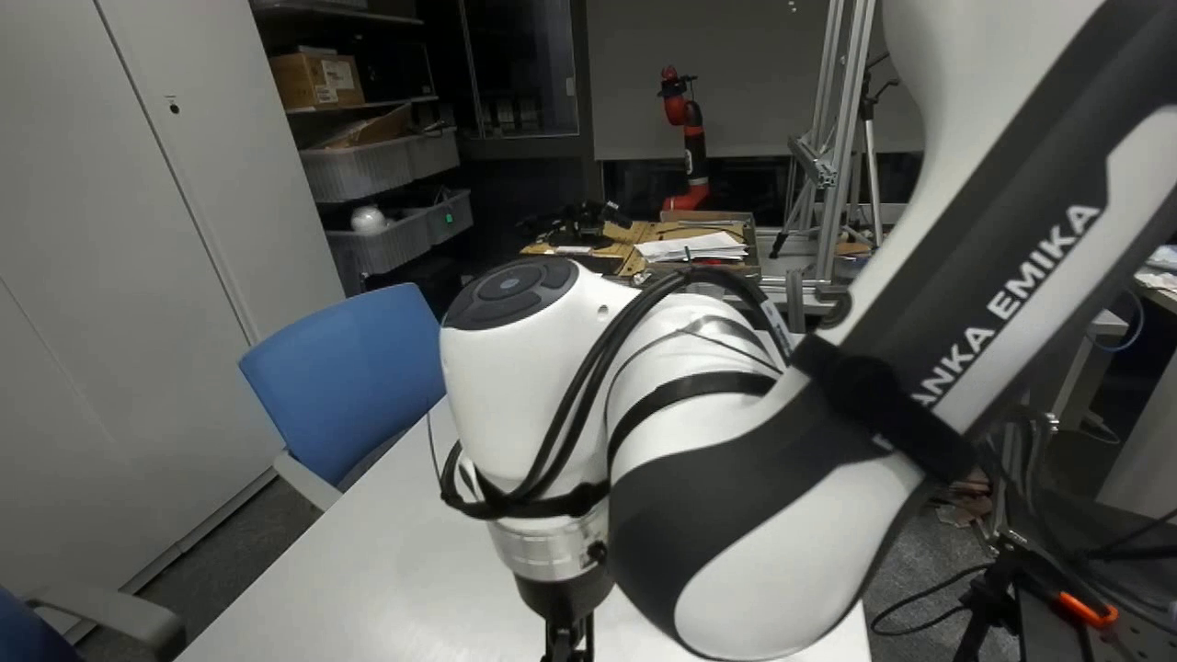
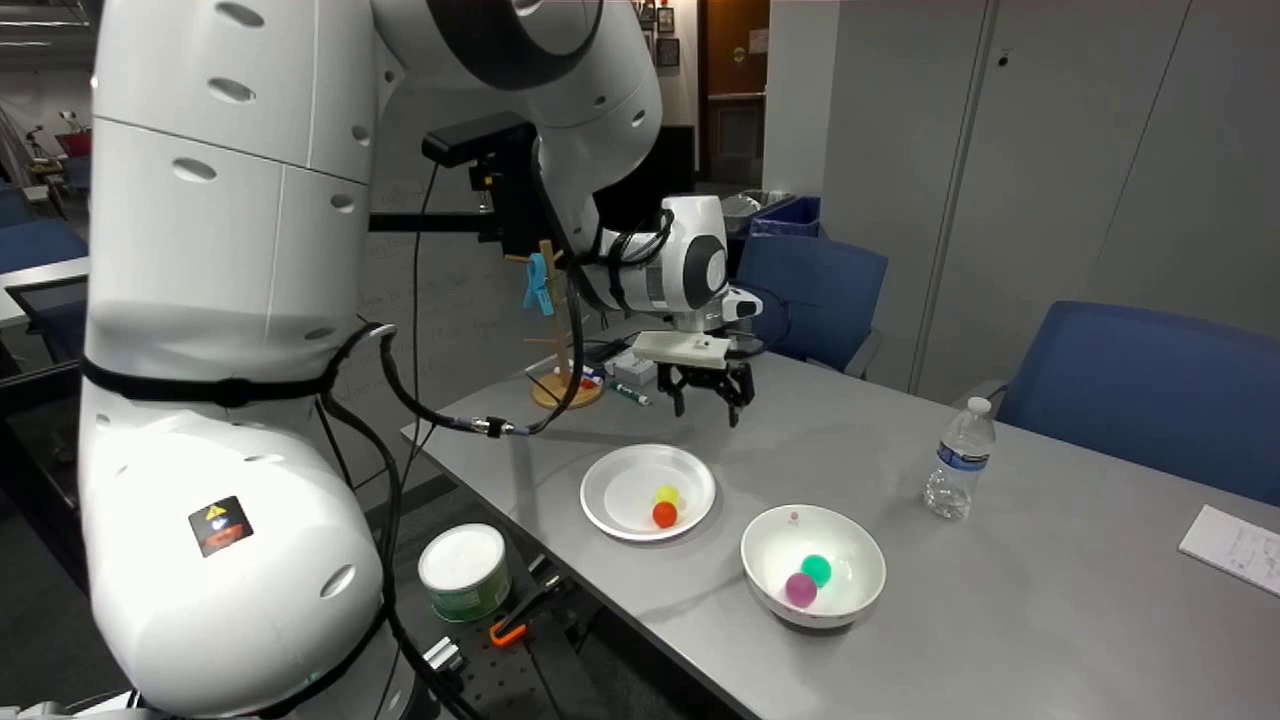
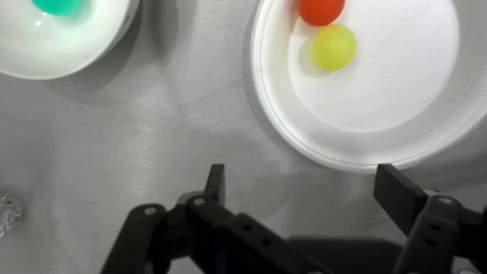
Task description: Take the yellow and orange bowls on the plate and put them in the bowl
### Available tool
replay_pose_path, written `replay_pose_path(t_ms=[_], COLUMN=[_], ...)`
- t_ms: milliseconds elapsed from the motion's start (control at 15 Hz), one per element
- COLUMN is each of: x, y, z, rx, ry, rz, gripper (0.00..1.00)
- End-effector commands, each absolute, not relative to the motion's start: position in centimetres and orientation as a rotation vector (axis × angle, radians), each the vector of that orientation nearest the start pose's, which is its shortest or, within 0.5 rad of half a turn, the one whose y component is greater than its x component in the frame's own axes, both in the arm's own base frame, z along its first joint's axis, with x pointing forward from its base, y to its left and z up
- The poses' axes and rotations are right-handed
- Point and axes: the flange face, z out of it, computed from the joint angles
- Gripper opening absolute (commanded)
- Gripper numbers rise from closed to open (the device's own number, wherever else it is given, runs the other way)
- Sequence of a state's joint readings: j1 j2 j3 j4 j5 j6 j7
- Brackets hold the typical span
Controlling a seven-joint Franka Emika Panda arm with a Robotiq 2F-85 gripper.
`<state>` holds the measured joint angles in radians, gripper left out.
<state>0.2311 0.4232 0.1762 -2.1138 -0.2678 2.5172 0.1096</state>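
Note:
A yellow ball and an orange ball lie close together on the white plate in an exterior view. The wrist view also shows the yellow ball, the orange ball and the plate. The white bowl stands beside the plate and holds a green ball and a purple ball. The wrist view shows part of the bowl. My gripper is open and empty above the table, beyond the plate; its fingers are wide apart.
A clear water bottle stands beyond the bowl. A wooden peg stand with a blue clip, a green marker and a grey box are near the arm. Paper lies at the table's right. Blue chairs stand behind.

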Motion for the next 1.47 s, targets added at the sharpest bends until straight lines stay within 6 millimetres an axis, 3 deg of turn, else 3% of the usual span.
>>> replay_pose_path(t_ms=[0, 400, 1067, 1400], x=[50.9, 48.7, 47.7, 47.4], y=[23.4, 23.7, 23.6, 22.8], z=[20.0, 17.0, 11.1, 9.9], rx=[-3.018, -3.072, -3.120, -3.131], ry=[-0.811, -0.752, -0.576, -0.548], rz=[0.089, 0.144, 0.133, 0.157], gripper=[1.00, 1.00, 1.00, 1.00])
